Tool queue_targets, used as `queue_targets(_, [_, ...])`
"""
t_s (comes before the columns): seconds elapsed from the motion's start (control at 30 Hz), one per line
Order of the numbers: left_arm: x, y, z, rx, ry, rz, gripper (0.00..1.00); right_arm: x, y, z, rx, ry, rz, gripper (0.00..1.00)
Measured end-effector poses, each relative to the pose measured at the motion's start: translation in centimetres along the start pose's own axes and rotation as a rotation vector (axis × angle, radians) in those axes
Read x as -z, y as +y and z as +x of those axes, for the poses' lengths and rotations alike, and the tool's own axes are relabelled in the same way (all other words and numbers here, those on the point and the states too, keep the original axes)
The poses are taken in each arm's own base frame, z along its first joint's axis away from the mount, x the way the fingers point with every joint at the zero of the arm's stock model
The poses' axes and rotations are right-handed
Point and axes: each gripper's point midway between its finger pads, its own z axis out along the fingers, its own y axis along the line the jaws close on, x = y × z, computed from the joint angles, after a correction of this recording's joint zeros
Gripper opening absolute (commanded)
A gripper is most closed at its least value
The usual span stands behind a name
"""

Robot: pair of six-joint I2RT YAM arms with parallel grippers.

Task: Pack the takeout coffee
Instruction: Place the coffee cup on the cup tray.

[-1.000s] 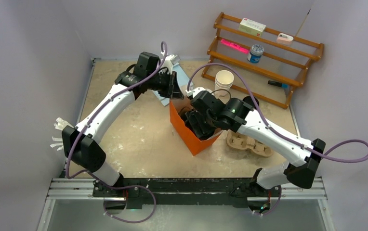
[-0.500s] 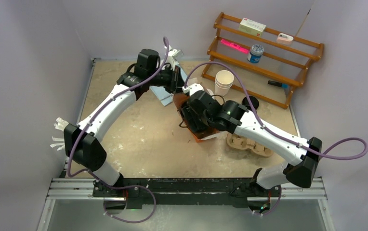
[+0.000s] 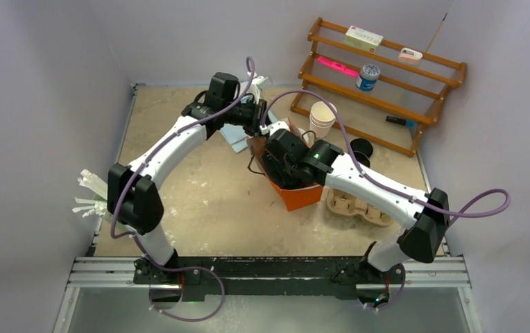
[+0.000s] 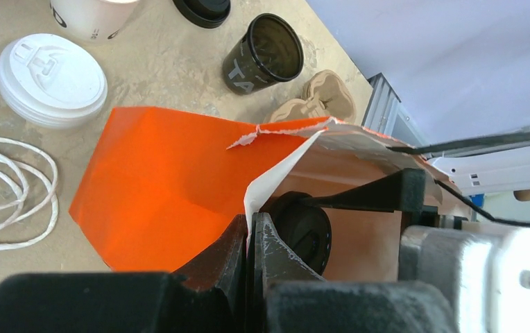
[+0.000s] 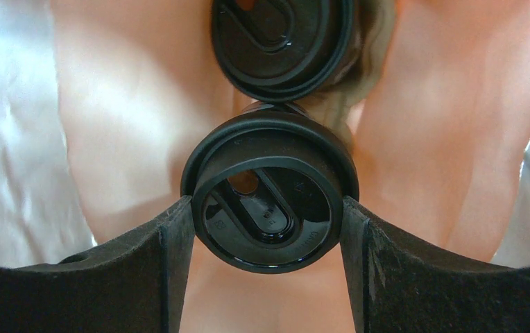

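An orange paper bag point(image 3: 298, 195) stands upright at mid-table. My left gripper point(image 4: 250, 222) is shut on its white-lined torn rim point(image 4: 276, 173) and holds the mouth up. Inside the bag my right gripper point(image 5: 268, 208) is shut on a black lidded takeout coffee cup point(image 5: 269, 229), one finger on each side of the lid. A second lidded black cup point(image 5: 283, 41) sits deeper in the bag, touching the first. In the top view my right gripper point(image 3: 279, 166) is hidden in the bag mouth. An open black cup point(image 4: 266, 62) stands outside, with a loose black lid point(image 4: 203, 8) near it.
Stacked white cups point(image 3: 322, 118) and white lids point(image 4: 50, 76) sit behind the bag, with white string point(image 4: 5, 187) beside them. A brown pulp carrier point(image 3: 359, 206) lies right of the bag. A wooden rack point(image 3: 387, 76) stands at the back right.
The bag still stands upright at about the same spot. My left gripper moved right with the rim. My right gripper went further into the bag with the cup.
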Motion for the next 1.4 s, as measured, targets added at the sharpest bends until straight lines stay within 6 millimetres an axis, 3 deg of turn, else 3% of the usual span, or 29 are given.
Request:
queue_targets(0.3, [0.3,-0.7,-0.7,0.04,0.033,0.001,0.0,0.2,-1.5,1.9,0.013,0.083,0.036,0.0])
queue_targets(0.83, [1.5,-1.4,3.0,0.181,0.137,-0.01,0.0,1.3,-0.4,2.5,0.017,0.11,-0.053,0.0])
queue_targets(1.13, [2.1,-1.8,3.6,0.196,0.143,-0.029,0.0,0.5,-0.3,5.7,0.039,0.197,-0.066,0.0])
queue_targets(1.4, [2.1,-1.6,3.9,0.202,0.151,-0.041,0.0,0.2,0.2,7.2,0.043,0.245,-0.1,0.0])
